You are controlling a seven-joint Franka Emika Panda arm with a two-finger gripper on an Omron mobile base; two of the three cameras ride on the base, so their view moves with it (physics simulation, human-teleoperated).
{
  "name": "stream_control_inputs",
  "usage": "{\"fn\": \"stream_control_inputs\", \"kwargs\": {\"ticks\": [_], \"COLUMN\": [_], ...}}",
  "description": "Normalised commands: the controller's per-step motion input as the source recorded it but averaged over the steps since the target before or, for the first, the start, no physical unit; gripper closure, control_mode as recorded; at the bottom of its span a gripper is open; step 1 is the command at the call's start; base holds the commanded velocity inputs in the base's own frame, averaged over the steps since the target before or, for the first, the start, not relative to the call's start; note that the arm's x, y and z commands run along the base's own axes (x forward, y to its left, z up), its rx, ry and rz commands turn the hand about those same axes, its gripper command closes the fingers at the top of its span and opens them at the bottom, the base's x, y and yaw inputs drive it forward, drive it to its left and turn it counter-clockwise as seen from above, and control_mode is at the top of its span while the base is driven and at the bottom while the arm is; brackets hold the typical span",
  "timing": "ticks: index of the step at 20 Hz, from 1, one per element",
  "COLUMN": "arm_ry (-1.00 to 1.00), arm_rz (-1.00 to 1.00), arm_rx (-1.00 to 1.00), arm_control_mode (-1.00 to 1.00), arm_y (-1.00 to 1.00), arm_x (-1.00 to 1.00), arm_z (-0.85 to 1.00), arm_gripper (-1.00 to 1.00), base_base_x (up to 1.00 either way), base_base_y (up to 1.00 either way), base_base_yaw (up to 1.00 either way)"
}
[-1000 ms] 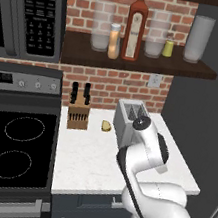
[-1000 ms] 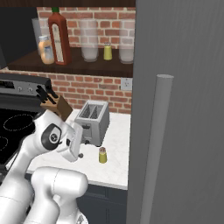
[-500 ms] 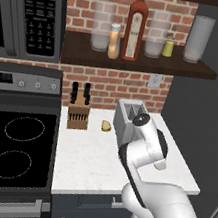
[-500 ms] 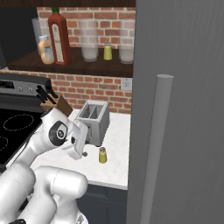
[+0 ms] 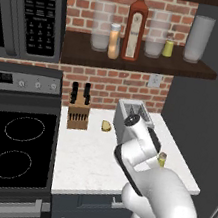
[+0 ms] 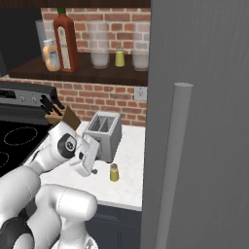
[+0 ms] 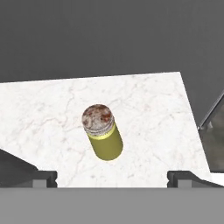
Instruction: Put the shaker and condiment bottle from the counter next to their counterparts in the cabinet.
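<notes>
The arm [image 5: 165,202] is glossy white, built of fat rounded segments that swell like smooth shells. Dark, nearly black bands ring the joints behind the pincer, and a round dark cap with a pale centre sits on the side of the wrist joint [image 6: 66,144]. Just ahead of that cap, the hand is a flatter, boxy white block with soft edges. The gripper [image 7: 112,176] ends in two small dark grey finger tips [image 7: 43,177], squared and blocky. No cables, screws or lettering can be made out anywhere on the shells.
</notes>
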Motion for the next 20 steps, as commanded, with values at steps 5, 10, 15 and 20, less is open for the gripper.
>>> {"fn": "stream_control_inputs", "kwargs": {"ticks": [5,10,15,20], "arm_ry": [0.0,0.0,0.0,0.0], "arm_rz": [0.0,0.0,0.0,0.0], "arm_rx": [-0.03,-0.01,0.0,0.0], "arm_control_mode": [-1.0,-1.0,-1.0,-1.0], "arm_y": [-0.13,-0.24,-0.29,-0.21], "arm_x": [0.0,0.0,0.0,0.0], "arm_z": [-0.49,-0.47,-0.4,-0.28], "arm_gripper": [-1.0,-1.0,-1.0,-1.0], "base_base_x": [0.0,0.0,0.0,0.0], "base_base_y": [0.0,0.0,0.0,0.0], "base_base_yaw": [0.0,0.0,0.0,0.0]}}
